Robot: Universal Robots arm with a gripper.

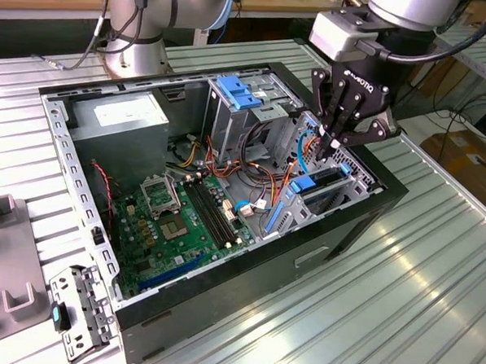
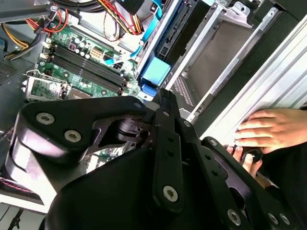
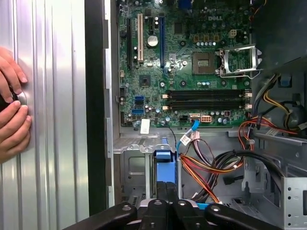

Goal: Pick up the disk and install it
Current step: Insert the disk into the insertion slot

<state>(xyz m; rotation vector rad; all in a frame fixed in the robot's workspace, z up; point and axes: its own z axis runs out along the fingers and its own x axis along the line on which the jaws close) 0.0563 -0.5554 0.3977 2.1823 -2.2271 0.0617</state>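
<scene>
The disk (image 1: 314, 188) stands on edge in the drive bay at the open computer case's corner on the exterior view's right. Its blue plastic rail faces up and its dark body is sunk between the bay's metal walls. The rail's blue tab (image 2: 154, 72) (image 3: 163, 165) shows in both wrist views. My gripper (image 1: 330, 142) hangs just above the disk's far end, its black fingers pressed together and pointing down. It is shut with nothing seen between the fingers. In both wrist views the gripper (image 2: 165, 95) (image 3: 166, 191) ends right beside the blue tab.
The case (image 1: 246, 280) lies open on a ribbed metal table. Inside are the green motherboard (image 1: 176, 219), a grey box with a white sticker (image 1: 120, 118), a grey cage with a blue cap (image 1: 235, 92) and loose cables (image 1: 255, 179). A person's hands (image 2: 273, 129) (image 3: 12, 110) rest on the table beside the case.
</scene>
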